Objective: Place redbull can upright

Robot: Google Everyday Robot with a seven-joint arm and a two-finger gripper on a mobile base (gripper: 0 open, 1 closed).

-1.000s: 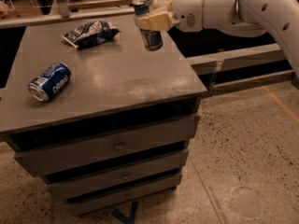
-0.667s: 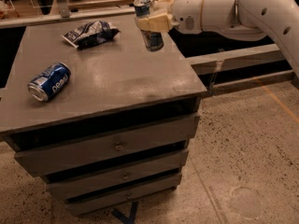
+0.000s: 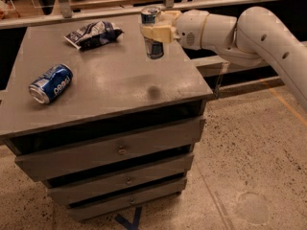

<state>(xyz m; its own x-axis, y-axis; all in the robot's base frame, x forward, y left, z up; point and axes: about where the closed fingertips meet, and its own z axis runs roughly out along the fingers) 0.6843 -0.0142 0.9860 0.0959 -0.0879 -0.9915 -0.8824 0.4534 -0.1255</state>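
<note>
Standing upright, the redbull can (image 3: pixel 154 49) is hanging in the gripper (image 3: pixel 154 32) over the back right of the cabinet top (image 3: pixel 115 95), with the jaws clamped round its upper half. Its base isn't touching down yet. I'm guessing only lowering and letting go is left. The Pepsi can (image 3: pixel 50 83) is lying on its side well apart, and the snack bag (image 3: pixel 93 32) is sitting at the back.

Blue Pepsi can (image 3: pixel 50 83) lying on its side, left part of grey cabinet top (image 3: pixel 120 87). Crumpled snack bag (image 3: pixel 92 33) toward back, well apart. Three drawers (image 3: pixel 120 150) below. Speckled floor (image 3: pixel 249 147).
</note>
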